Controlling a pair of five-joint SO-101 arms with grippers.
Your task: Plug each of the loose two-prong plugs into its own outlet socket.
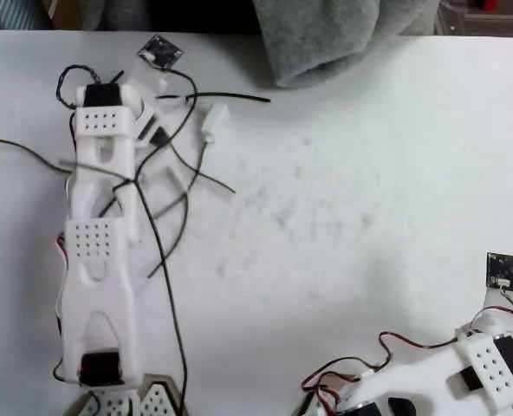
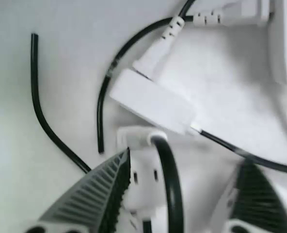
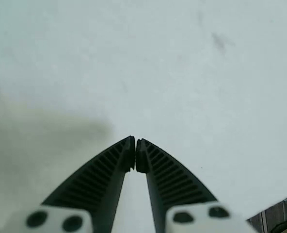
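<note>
Left arm (image 1: 100, 260) lies stretched along the left side of the counter (image 1: 343, 217). Its far end sits in a tangle of black cables (image 1: 165, 286) near the back edge. Left jaws are wide open and straddle a white connector piece (image 2: 141, 179). A thick black cord (image 2: 171, 194) loops out of that piece. One finger (image 2: 102, 194) touches the piece's side and the other finger (image 2: 252, 199) stands apart from it, so there is no real grip. Can't tell if that piece is a plug or a socket.

Just past it lies a white socket block (image 2: 153, 104), flat on the counter and angled. A white plug (image 2: 151, 58) sits against the block's far end with its ribbed collar running into a black cable. Can't tell if the prongs are fully in. A second white plug (image 2: 226, 17) lies farther off, against another white socket block. A loose black cable end (image 2: 37, 97) curves over bare counter off to the side, apart from the block. In the high view a white plug piece (image 1: 213, 117) lies right of the left arm's tip, among the cables.

Right arm (image 1: 464, 373) is folded at the near right corner, well apart from the cables. Right jaws are closed tip to tip over bare counter, holding nothing.

Grey cloth (image 1: 326, 35) hangs over the back edge.
</note>
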